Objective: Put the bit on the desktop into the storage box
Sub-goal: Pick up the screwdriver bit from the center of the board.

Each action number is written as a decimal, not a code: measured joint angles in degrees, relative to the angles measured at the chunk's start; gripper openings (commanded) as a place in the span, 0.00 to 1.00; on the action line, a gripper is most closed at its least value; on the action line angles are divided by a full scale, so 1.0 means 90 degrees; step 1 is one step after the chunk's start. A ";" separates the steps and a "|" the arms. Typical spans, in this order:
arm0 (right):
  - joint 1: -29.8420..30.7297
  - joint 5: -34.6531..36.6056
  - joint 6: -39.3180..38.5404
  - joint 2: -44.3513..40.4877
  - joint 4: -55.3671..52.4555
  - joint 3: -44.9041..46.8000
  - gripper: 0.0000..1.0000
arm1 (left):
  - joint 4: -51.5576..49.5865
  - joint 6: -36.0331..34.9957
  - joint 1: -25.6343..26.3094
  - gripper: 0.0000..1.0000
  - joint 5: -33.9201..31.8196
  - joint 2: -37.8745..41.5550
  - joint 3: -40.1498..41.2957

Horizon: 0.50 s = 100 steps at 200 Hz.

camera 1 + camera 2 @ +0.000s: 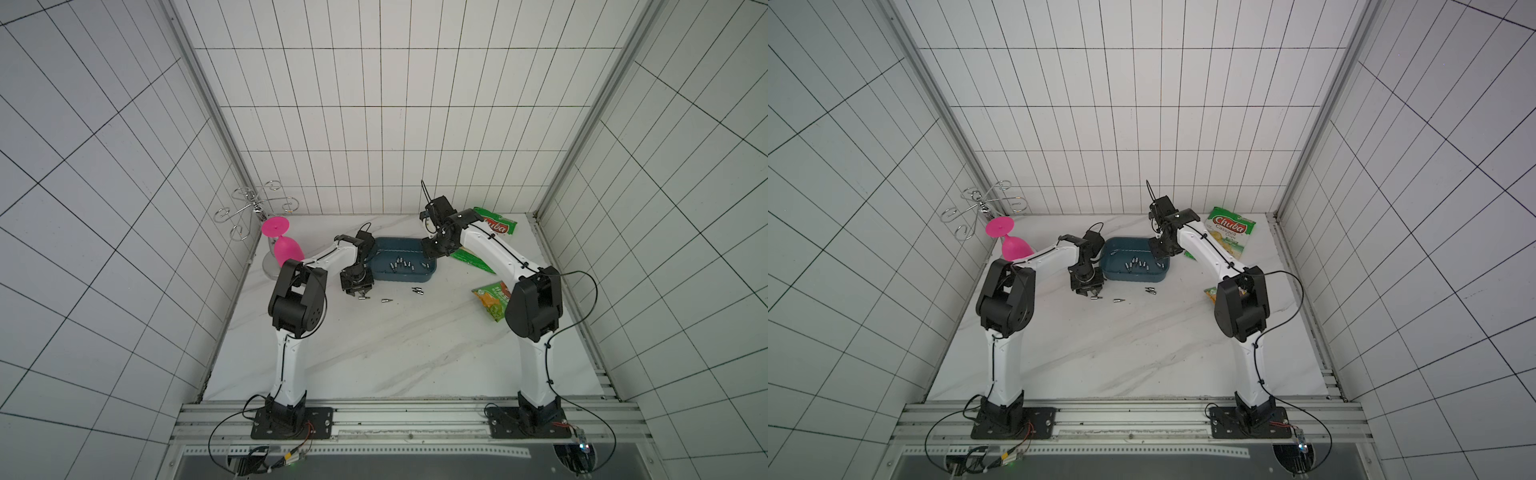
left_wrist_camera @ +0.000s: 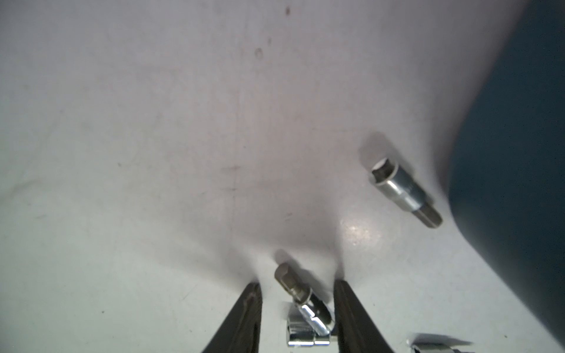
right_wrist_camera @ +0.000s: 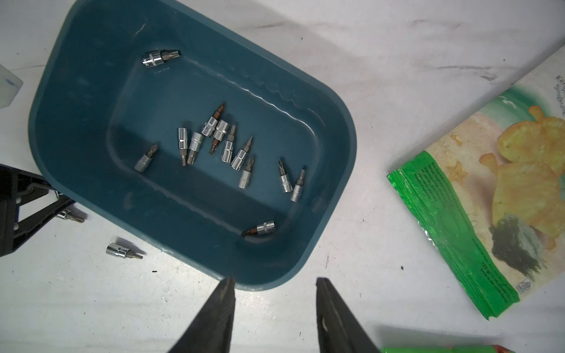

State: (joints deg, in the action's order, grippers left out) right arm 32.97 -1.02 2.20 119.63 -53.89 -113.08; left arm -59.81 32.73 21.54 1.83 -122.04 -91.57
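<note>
Desk: flat white marble-look slab with faint grey veins and a slight gloss.
Storage box: shallow dark teal plastic, rectangular, with rounded corners and smooth sloping walls. It sits toward the far middle of the desk.
Stored bits: short steel pieces with bright sleeves and darker tips, loose on the box floor, most of them clustered mid-floor.
Target bit: small stepped metal cylinder with a dull hex end. It lies flat on the desk just outside the box's near left corner.
Left end effector: low at the desk, black tapered fingers spread either side of the target bit, not yet pinching it.
Second bit: on the desk just beside the box wall.
Loose pair: on the desk in front of the box.
Right end effector: above the box's near right corner, fingers spread, empty.
Snack bag: crinkled green foil, lying flat to the right of the box.
Pink goblet: foot up, beside the chrome wire rack in the far left corner.
</note>
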 measured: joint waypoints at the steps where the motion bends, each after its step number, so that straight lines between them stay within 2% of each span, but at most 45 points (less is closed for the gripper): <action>1: 0.0000 0.0002 0.0002 -0.0007 0.0000 0.0007 0.46 | 0.0000 0.0002 0.0002 0.40 -0.0002 0.0002 0.0002; 48: 0.0058 0.0002 0.0019 -0.0131 0.0078 0.0257 0.46 | 0.0005 0.0051 0.0019 0.29 -0.0041 0.0027 0.0053; 100: 0.0206 0.0005 0.0024 -0.0313 0.0192 0.0549 0.46 | 0.0039 0.0085 0.0019 0.08 -0.0051 0.0087 0.0143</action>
State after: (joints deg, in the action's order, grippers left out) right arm 34.83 -0.97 2.42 116.81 -52.16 -108.14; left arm -59.46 33.50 21.71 1.37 -121.25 -90.28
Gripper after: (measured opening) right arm 0.460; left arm 0.126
